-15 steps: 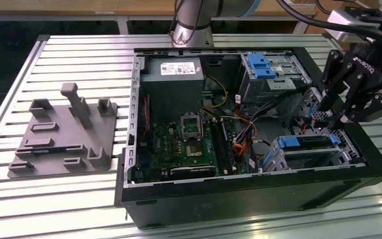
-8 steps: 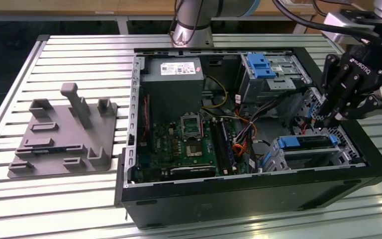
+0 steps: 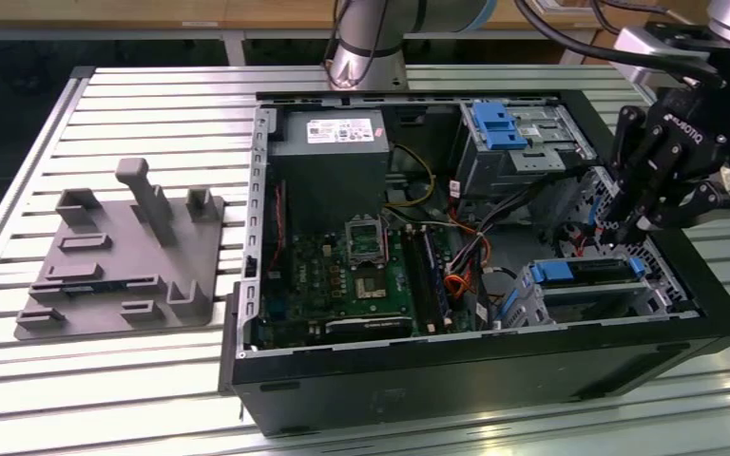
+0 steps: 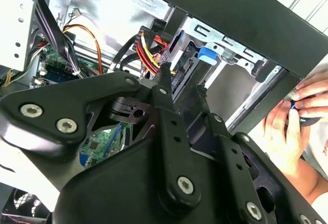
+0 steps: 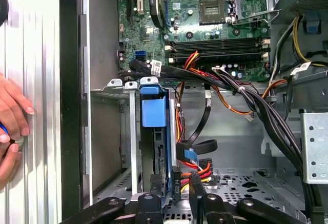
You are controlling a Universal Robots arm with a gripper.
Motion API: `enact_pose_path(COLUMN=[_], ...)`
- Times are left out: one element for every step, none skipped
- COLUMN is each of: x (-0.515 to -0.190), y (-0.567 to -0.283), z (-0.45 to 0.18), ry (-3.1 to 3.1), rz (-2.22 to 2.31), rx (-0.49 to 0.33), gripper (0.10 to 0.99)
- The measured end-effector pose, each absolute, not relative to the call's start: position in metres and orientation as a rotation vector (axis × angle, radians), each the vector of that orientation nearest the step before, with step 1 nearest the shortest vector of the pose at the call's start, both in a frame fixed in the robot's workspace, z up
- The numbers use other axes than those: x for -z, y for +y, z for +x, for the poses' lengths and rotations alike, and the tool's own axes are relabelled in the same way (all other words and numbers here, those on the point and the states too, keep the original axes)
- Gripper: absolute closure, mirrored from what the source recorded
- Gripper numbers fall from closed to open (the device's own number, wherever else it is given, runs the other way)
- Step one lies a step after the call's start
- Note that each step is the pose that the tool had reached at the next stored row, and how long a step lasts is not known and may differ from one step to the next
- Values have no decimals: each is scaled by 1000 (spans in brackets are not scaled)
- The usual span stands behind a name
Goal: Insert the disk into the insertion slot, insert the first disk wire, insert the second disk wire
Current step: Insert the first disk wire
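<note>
Disk sits in the slot, at the corner of the open case toward the exterior view's right. In the first wrist view you see it edge-on, blue carrier uppermost. Your tool hangs about level with the case's top rim, close over the disk and directly above a black plug with red, yellow and black wires, just beside the disk's edge. You cannot tell whether the tool is clenched on that plug or released. A hand rests on the bench just outside the case wall.
</note>
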State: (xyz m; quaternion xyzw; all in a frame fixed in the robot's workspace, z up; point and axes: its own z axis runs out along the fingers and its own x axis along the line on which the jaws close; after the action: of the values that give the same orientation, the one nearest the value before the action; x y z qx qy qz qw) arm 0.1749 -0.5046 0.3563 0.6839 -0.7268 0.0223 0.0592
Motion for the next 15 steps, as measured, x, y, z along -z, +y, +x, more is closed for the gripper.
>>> enact_pose_path(x=[-356,-356,-355,-355,-355,-354,-354,-353,-353,-352,-352,-351,-351,-351,-351], y=[-505,-505,-505,-505,-505,-505,-505,-505,-505,-505,-505,-505,-505,-505,-505], z=[175,175,175,175,175,175,175,175,175,175,175,175,175,175,175], ry=[-2201,-2201,-2201,-2201,-2201,-2201,-2201,-2201,-2201,-2201,-2201,-2201,-2201,-2201,-2201], rz=[2071,2071,2071,2071,2071,2071,2071,2071,2071,2071,2071,2071,2071,2071,2071], rx=[-68,-68,-67,-67,-67,-67,-67,-67,-67,-67,-67,-67,-67,-67,-68], gripper=[737,737,737,737,737,737,737,737,737,737,737,737,737,737,737])
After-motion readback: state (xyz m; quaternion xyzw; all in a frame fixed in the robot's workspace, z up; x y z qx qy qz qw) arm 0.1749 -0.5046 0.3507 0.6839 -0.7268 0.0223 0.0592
